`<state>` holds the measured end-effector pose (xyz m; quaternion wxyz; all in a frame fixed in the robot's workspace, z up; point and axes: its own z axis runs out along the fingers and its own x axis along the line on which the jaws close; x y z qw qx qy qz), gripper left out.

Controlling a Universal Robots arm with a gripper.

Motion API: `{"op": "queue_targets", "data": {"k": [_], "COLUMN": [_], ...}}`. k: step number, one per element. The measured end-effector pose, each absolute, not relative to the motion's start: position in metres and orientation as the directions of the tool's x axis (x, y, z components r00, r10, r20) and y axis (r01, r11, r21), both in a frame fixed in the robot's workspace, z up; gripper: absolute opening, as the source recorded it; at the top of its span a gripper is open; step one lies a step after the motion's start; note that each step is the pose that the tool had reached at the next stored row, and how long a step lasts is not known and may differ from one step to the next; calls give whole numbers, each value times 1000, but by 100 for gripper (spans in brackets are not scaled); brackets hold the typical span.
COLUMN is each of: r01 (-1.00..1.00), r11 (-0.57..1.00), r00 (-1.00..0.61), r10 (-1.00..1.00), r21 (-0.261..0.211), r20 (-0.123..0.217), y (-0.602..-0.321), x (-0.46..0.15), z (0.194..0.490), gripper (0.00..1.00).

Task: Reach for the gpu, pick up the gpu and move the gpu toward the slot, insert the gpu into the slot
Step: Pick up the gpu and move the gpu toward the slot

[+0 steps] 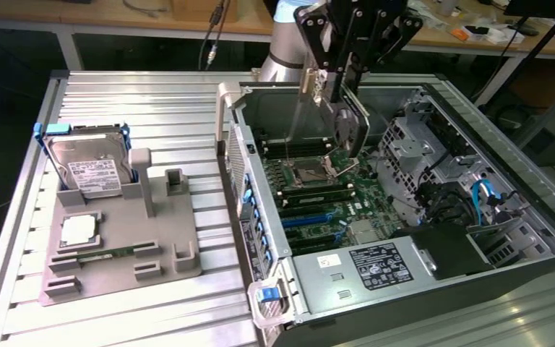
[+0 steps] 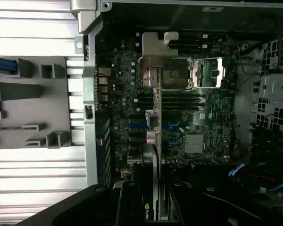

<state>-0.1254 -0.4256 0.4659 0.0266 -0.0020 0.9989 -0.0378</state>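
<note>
My gripper is shut on the gpu, which hangs upright on edge above the open computer case. Its black shroud faces the exterior view's left and its silver end bracket hangs on the left side. In the wrist view the gpu appears edge-on between my fingers, with the bracket over the motherboard. The card is over the CPU socket area, clear of the board. The blue slot lies nearer the case front on the green motherboard; in the wrist view the slot sits beside the card's edge.
The case lies open on the metal table, with drive cages and cables on the exterior view's right and a power supply at the front. A grey fixture to the exterior view's left holds a hard drive, a CPU chip and a memory stick.
</note>
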Motion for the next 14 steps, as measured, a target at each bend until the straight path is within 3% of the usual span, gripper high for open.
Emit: {"op": "queue_targets", "data": {"k": [14], "r01": [-2], "r11": [997], "r00": [-999], "r10": [-6], "r21": [-76], "r20": [-53], "y": [-427], "x": [-65], "z": [463], "gripper": [27]}}
